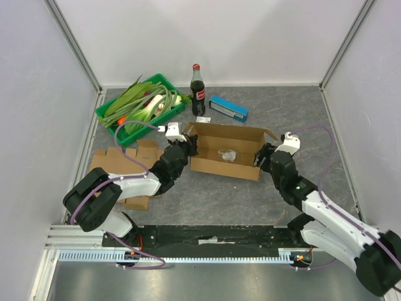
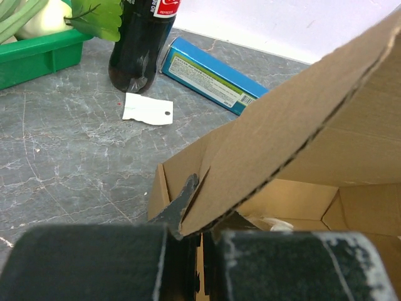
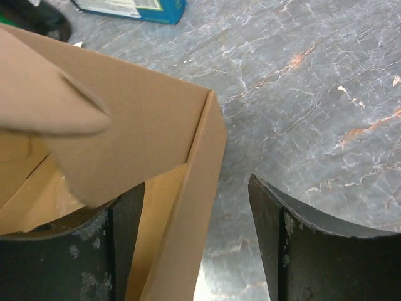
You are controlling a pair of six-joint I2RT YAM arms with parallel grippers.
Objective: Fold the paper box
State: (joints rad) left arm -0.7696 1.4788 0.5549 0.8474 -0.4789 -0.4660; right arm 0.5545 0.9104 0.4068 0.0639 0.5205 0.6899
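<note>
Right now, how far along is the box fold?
Early to midway. Done: the cardboard box stands erected, walls up. In hand: the left gripper is shut on the left flap; the right gripper is open, straddling the right end wall. Left: the top is open, flaps not yet folded in.

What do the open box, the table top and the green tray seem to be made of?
The open box: corrugated cardboard, matte brown; the fluted edge shows in the left wrist view. The table top: looks like grey marbled stone or laminate, veined. The green tray: probably plastic, smooth, evenly coloured.
</note>
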